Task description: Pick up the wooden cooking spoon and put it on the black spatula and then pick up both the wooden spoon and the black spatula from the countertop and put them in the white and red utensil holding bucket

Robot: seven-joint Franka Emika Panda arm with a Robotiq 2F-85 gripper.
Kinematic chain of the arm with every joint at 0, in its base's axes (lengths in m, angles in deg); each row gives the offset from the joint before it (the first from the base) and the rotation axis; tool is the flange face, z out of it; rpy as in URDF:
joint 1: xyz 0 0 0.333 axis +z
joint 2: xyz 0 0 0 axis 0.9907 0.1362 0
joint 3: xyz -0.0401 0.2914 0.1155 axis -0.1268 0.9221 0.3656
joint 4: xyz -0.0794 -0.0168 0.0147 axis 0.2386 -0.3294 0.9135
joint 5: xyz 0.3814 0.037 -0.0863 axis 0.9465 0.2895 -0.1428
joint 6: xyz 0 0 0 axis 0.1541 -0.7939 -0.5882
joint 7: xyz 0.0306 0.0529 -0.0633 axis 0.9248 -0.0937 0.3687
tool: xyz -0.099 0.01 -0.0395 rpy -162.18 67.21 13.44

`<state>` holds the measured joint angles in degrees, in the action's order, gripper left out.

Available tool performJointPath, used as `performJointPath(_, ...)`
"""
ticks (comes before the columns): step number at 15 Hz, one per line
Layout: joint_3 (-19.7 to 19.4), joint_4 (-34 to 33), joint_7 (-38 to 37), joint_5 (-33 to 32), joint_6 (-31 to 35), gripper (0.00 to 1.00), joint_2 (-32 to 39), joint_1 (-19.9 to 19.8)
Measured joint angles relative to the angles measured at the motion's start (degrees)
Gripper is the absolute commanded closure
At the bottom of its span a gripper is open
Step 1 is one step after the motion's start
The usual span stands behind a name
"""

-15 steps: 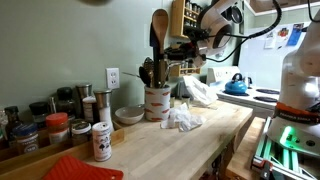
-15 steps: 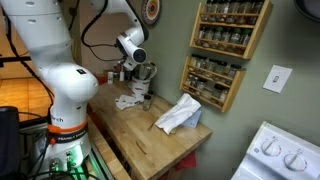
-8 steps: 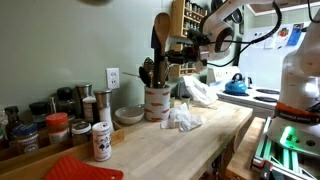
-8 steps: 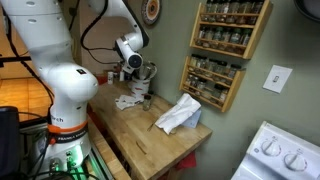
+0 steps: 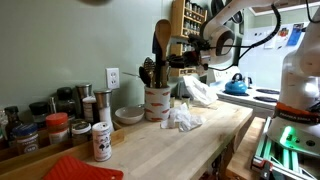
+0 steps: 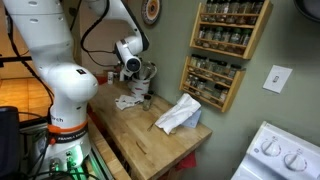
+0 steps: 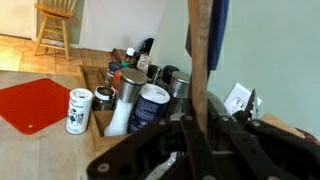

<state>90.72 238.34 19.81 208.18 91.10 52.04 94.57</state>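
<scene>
Above the white and red bucket (image 5: 157,104), the wooden spoon (image 5: 161,38) is held upright in the air by the gripper (image 5: 183,52).
Wrist view: the spoon's handle runs down between the fingers (image 7: 178,150), with the black spatula (image 7: 219,28) pressed alongside it. Jaws are narrow and clamped on the handle; can't tell if the spatula is pinched too. The bucket stands on the wooden countertop (image 5: 215,135), with dark utensils (image 5: 148,72) sticking out of it just under the spoon's bowl. A crumpled white cloth (image 5: 183,118) lies just beside the bucket and a white bowl (image 5: 129,115) sits on its other side, with a wall outlet (image 5: 113,77) behind. Spice jars (image 5: 60,125) and a red mat (image 5: 80,168) sit side by side, toward the counter's end. A spice rack (image 6: 222,50) hangs on the wall and a blue kettle (image 5: 236,86) sits beyond the arm.
</scene>
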Motion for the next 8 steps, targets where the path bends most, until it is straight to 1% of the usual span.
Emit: performJointPath(8, -0.3, -0.1, 2.3, 1.9, -1.4, 0.97, 5.1, -1.0)
